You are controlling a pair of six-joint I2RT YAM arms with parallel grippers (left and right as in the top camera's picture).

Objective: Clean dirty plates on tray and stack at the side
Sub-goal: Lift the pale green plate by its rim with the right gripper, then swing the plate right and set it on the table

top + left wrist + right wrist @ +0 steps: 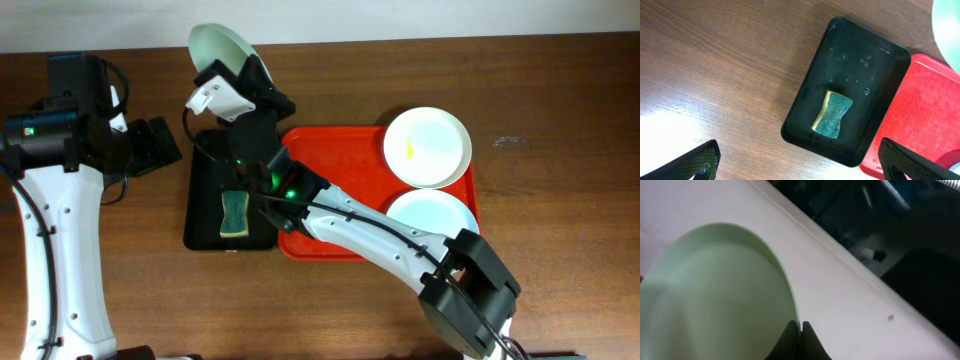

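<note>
Mint plate (715, 295) tilted, its rim clamped between right fingers (788, 342), left fingers (692, 164) spread wide

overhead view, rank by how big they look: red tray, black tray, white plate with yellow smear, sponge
1. red tray
2. black tray, partly under the right arm
3. white plate
4. sponge
</note>
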